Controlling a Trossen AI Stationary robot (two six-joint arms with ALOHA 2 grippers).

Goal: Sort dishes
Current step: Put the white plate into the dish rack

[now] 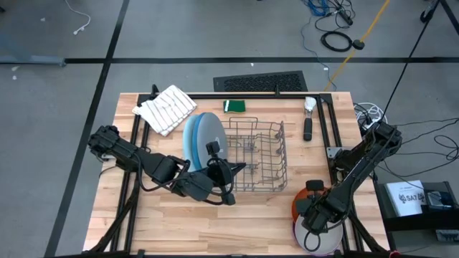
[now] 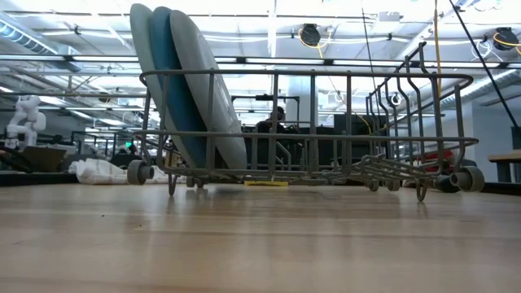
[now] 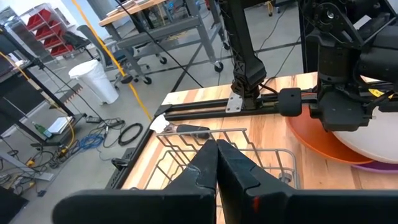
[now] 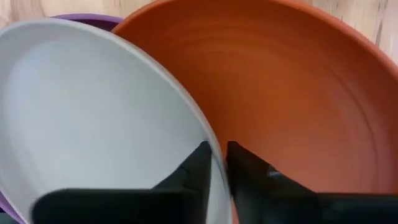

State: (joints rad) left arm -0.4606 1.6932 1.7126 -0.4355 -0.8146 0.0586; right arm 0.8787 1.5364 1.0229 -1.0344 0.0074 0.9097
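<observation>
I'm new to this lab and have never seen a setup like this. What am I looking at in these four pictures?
Two robot arms work at a wooden table. One camera looks down from above, one sits at table height, and one rides on each wrist. A wire dish rack already holds three large plates standing on edge. The left gripper is shut and empty beside the rack. The right gripper is pinching the rim of an off-white plate, which lies over an orange plate and a purple plate. A striped cloth lies nearby.

You see a wire dish rack (image 1: pixel 257 158) mid-tabletop (image 1: pixel 186 229), a white striped cloth (image 1: pixel 166 109) near the far left corner, a green sponge (image 1: pixel 234 106) beside it.
</observation>
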